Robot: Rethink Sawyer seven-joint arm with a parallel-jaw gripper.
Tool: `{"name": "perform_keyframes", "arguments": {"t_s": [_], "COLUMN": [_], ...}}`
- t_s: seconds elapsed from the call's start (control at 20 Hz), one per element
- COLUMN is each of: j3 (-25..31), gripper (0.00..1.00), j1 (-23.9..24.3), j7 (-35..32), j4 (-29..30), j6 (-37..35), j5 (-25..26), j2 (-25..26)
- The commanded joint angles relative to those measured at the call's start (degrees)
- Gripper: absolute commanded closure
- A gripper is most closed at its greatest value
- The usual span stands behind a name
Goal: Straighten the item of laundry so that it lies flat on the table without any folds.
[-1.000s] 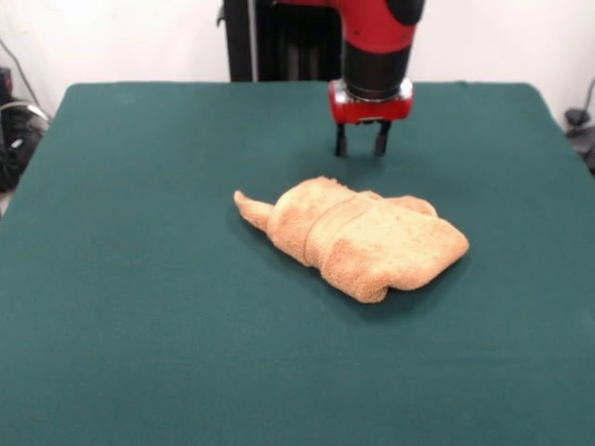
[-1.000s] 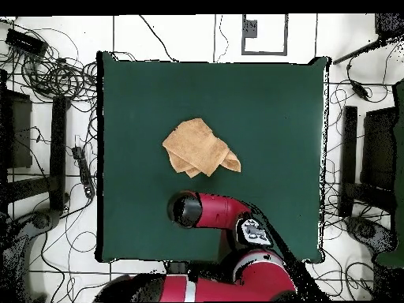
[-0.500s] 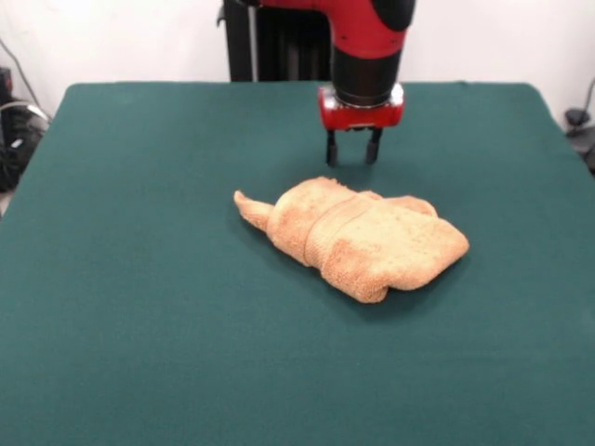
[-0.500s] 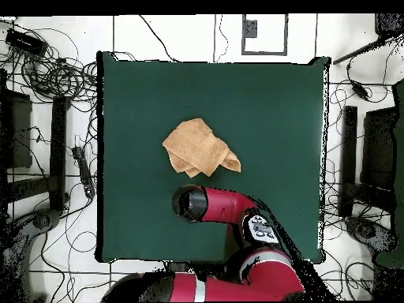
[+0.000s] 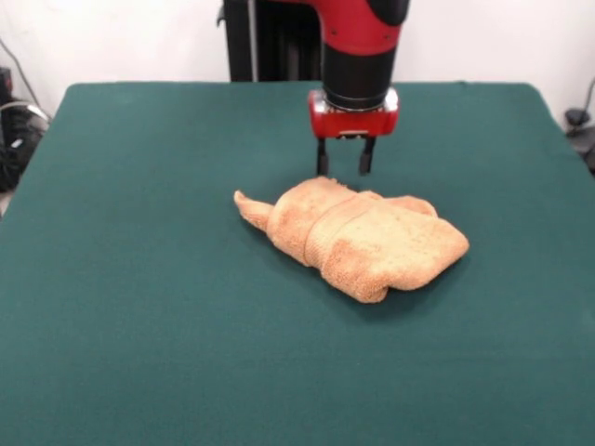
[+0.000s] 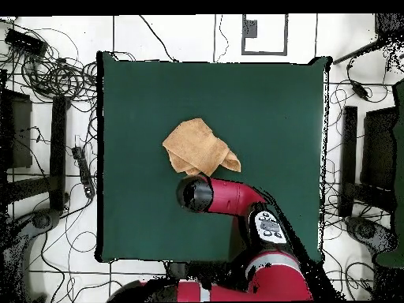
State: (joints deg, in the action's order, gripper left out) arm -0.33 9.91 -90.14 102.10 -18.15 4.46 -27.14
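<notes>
The orange-tan towel [image 5: 358,233] lies bunched and folded near the middle of the dark green table [image 5: 139,297], with a pointed corner sticking out to the picture's left. It also shows in the overhead view [image 6: 199,147]. My gripper [image 5: 342,167] hangs open and empty just behind the towel's far edge, fingertips slightly above it. In the overhead view the arm's head [image 6: 194,194] covers the gripper, just below the towel. The tag is hidden.
The table [image 6: 268,102] has wide bare felt on all sides of the towel. Cables and stands [image 6: 47,71] crowd the floor around the table. The robot's black pedestal [image 5: 270,42] stands behind the far edge.
My gripper has moved toward the towel, coming nearer and slightly to the picture's left in the front view. The towel has not moved.
</notes>
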Motion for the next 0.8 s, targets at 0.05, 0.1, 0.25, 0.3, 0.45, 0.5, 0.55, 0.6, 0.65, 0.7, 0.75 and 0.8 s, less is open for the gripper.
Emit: {"name": "perform_keyframes", "arguments": {"t_s": [0.05,0.1,0.25,0.3,0.45,0.5,0.55,0.6,0.65,0.7,0.75,0.8], "j3": [3.7,3.6,3.0,2.8,2.5,2.4,2.3,2.2,2.1,2.2,2.3,2.4], "gripper": [0.0,0.0,0.0,0.0,0.0,0.0,0.0,0.0,0.0,0.0,0.0,0.0], "j1": [-1.3,-1.5,-2.3,-2.7,-3.3,-3.5,-3.6,-3.6,-3.7,-3.7,-3.6,-3.4], "j7": [-5.4,-5.5,-6.1,-6.4,-7.2,-7.4,-7.5,-7.6,-7.7,-7.7,-7.8,-7.8], "j4": [-6.9,-7.3,-9.1,-9.6,-11.6,-12.0,-12.5,-12.8,-13.2,-13.5,-13.7,-13.8], "j6": [-3.6,-3.9,-3.9,-3.5,-1.6,-0.9,-0.6,-0.2,0.0,0.2,0.6,0.9], "j5": [-0.2,-0.2,-0.4,-0.4,-0.5,-0.5,-0.4,-0.4,-0.4,-0.3,-0.3,-0.3], "j2": [1.3,1.5,2.7,3.5,6.2,6.9,7.6,8.1,8.6,9.1,9.5,9.8]}}
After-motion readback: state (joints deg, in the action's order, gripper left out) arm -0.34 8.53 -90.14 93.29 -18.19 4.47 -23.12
